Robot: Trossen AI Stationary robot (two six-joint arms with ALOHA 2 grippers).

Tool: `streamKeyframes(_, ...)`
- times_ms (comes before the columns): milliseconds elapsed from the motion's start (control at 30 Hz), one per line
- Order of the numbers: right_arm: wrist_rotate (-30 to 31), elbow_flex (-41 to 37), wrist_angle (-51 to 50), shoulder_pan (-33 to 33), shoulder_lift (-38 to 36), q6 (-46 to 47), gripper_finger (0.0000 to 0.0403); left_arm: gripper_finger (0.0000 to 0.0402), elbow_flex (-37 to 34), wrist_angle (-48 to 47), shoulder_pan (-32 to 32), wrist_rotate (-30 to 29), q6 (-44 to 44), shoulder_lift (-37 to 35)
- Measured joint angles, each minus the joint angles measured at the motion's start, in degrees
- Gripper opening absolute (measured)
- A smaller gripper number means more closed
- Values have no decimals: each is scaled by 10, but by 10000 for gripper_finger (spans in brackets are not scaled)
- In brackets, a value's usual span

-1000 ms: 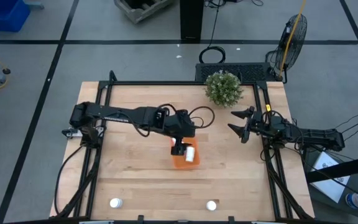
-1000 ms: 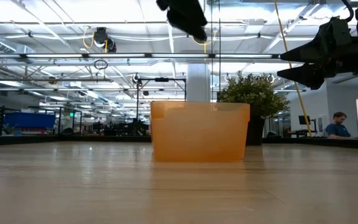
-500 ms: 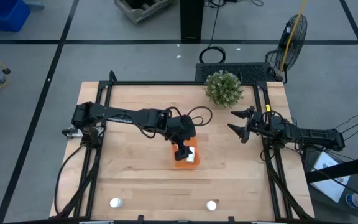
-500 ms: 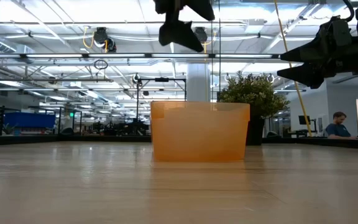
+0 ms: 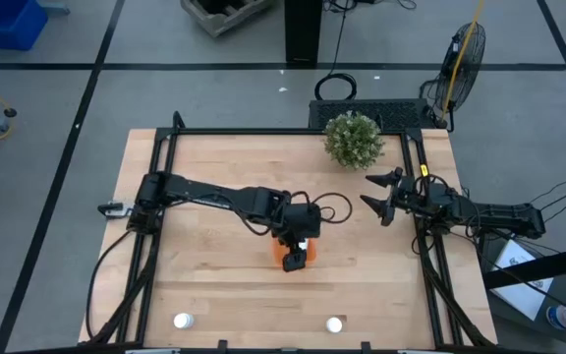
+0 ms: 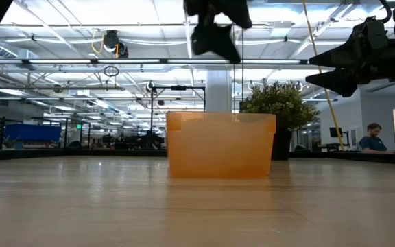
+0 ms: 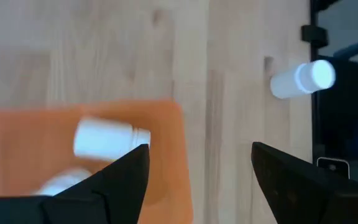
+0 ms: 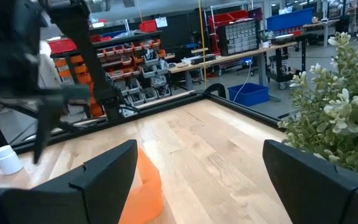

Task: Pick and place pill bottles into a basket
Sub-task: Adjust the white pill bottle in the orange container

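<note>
The standing pill bottle (image 5: 334,324) looks light, rigid and slick, best pinched across its body; the left gripper (image 7: 197,180) and right gripper (image 8: 197,180) are both parted and empty.

High cam looks straight down; low cam sits level w/ tabletop (image 6: 197,206); wrist cams look fwd, close. All share basket (image 5: 291,256).

Two dark jointed arms trailing black cables.

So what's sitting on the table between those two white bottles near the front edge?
Nothing. In the high view, only bare wood lies between the left bottle and the right bottle; the orange basket sits farther back.
</note>
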Motion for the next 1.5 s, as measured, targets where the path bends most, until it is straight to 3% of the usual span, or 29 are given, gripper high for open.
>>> streamKeyframes(167, -3, 0, 81, 0, 2, 0, 339, 274, 52, -1, -1, 21, 112, -35)
streamKeyframes(233, -17, 9, 135, 0, 8, -15, 339, 276, 60, 7, -8, -8, 134, -71)
streamKeyframes(333, -31, 48, 108, 1, 39, -34, 339, 277, 43, 7, -24, -95, 175, -132)
streamKeyframes(467, -30, 142, 75, 1, 125, -55, 339, 278, -36, 56, -39, -168, 201, -227)
streamKeyframes(633, -29, 298, -25, 18, 298, -127, 339, 278, -204, 158, -42, -243, 202, -369)
streamKeyframes(800, -27, 465, -191, 49, 472, -193, 339, 278, -386, 318, -20, -265, 186, -499)
streamKeyframes(933, -27, 574, -317, 78, 581, -227, 339, 278, -483, 395, -4, -264, 171, -577)
streamKeyframes(1200, -29, 716, -427, 121, 724, -253, 339, 278, -562, 421, 11, -263, 155, -646)
streamKeyframes(1500, -22, 736, -522, 167, 861, -299, 338, 278, -570, 418, 12, -262, 161, -653)
